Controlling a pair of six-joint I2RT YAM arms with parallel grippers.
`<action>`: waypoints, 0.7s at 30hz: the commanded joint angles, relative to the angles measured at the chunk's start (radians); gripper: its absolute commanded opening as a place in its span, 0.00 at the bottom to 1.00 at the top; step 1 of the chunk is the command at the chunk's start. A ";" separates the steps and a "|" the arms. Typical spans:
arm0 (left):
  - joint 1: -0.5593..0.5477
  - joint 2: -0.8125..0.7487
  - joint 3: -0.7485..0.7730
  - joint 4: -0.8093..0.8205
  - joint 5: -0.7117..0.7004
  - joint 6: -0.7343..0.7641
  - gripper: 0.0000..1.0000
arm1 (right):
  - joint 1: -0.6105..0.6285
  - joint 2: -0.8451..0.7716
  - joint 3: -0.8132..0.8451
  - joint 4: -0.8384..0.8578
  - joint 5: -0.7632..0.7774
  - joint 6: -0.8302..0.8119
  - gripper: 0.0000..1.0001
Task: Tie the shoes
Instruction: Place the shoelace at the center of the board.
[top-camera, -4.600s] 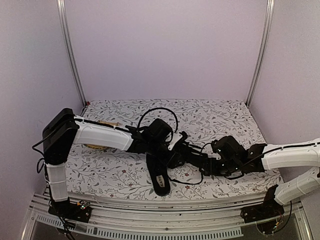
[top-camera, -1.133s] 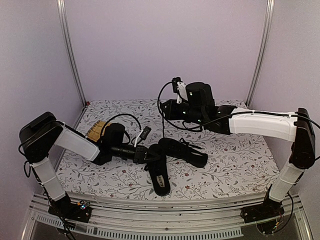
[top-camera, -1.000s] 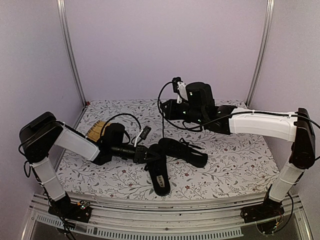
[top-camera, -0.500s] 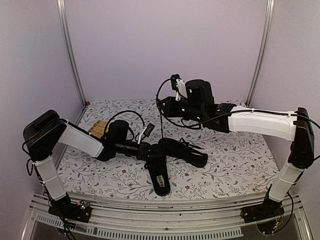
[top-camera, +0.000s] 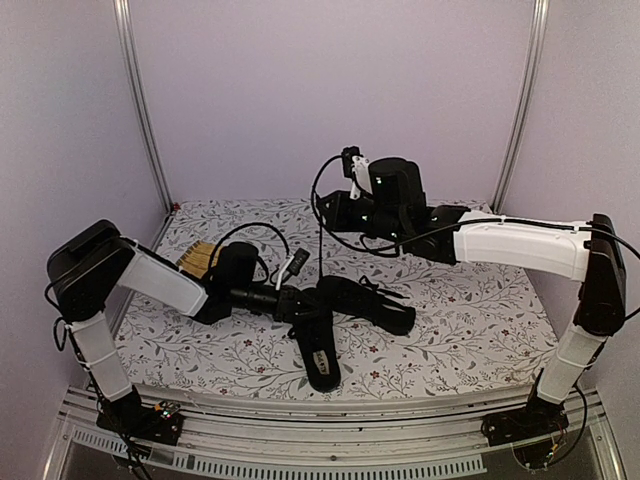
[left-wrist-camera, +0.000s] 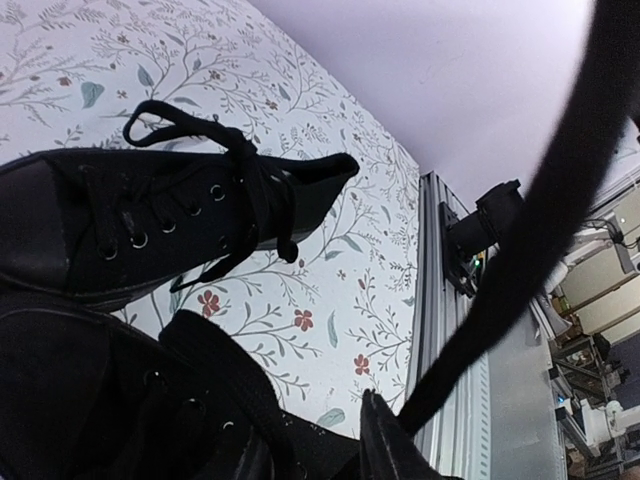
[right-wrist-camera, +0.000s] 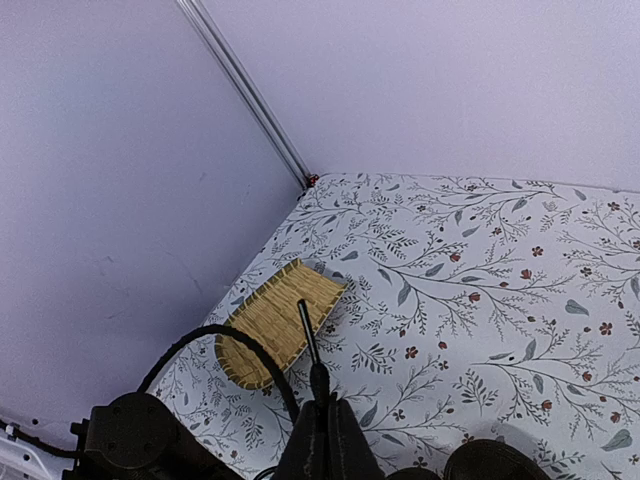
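Observation:
Two black shoes lie mid-table: one (top-camera: 318, 345) points toward the near edge, the other (top-camera: 372, 302) lies across to the right, its laces (left-wrist-camera: 250, 195) loose. My right gripper (top-camera: 332, 210) hangs high above them, shut on a thin black lace (top-camera: 321, 250) that runs taut down to the shoes. The lace tip (right-wrist-camera: 308, 335) pokes out past the right gripper (right-wrist-camera: 325, 405). My left gripper (top-camera: 298, 300) is low on the near shoe (left-wrist-camera: 90, 400). One finger (left-wrist-camera: 388, 450) shows beside the taut lace (left-wrist-camera: 520, 270); the other is lost against the black shoe.
A yellow woven mat (top-camera: 197, 258) lies at the left behind the left arm, also in the right wrist view (right-wrist-camera: 275, 325). The table's metal front rail (left-wrist-camera: 455, 330) runs close to the shoes. Side posts (top-camera: 140, 110) stand at the back corners.
Over the last second my left gripper slid right onto the near shoe. The right gripper, risen earlier from table level, edged left and up with the lace.

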 joint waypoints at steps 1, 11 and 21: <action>-0.004 -0.032 -0.035 0.039 -0.011 0.000 0.28 | -0.005 -0.045 -0.033 -0.019 0.096 0.007 0.02; -0.004 -0.045 -0.066 0.088 -0.012 -0.020 0.27 | -0.039 -0.055 -0.065 -0.049 0.111 0.024 0.02; -0.004 -0.038 -0.055 0.086 -0.007 -0.022 0.30 | -0.047 -0.005 -0.006 -0.034 0.067 0.008 0.02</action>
